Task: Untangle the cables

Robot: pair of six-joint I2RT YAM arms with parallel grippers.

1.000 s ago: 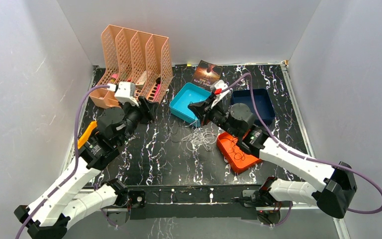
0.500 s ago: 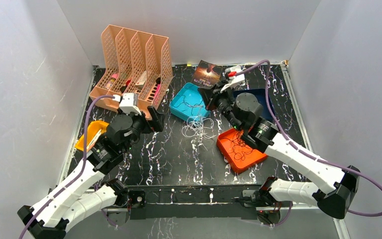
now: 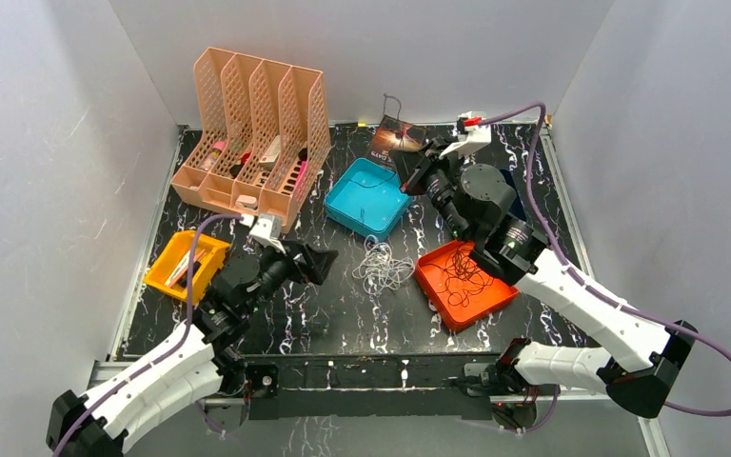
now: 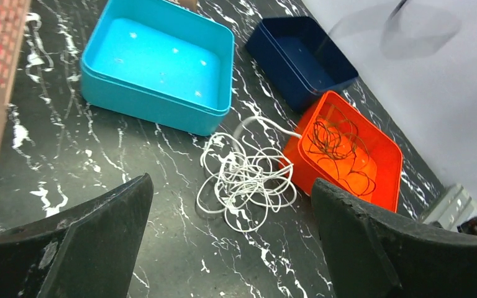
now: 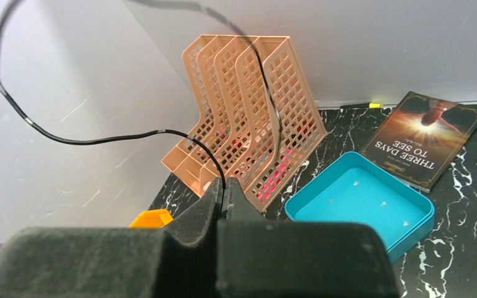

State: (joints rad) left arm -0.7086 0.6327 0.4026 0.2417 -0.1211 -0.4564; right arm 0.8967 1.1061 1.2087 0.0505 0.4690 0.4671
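Black marbled table [image 3: 343, 305], white walls. A file rack [image 3: 252, 133] stands rear left, with a yellow tray [image 3: 167, 271], teal tray [image 4: 143, 102], navy tray [image 4: 298, 62], orange tray [image 4: 388, 180] and a book [image 5: 425, 139] around the middle. White cables [image 4: 245, 180] lie heaped between the teal and orange trays, one strand reaching the orange rim. Dark cables [image 4: 335, 143] coil inside the orange tray. Left gripper [image 3: 322, 262]: jaws fully apart, empty, near the white cables. Right gripper [image 5: 223, 195]: jaws closed on one dark cable [image 5: 99, 139], raised near the book; the cable arcs upward.
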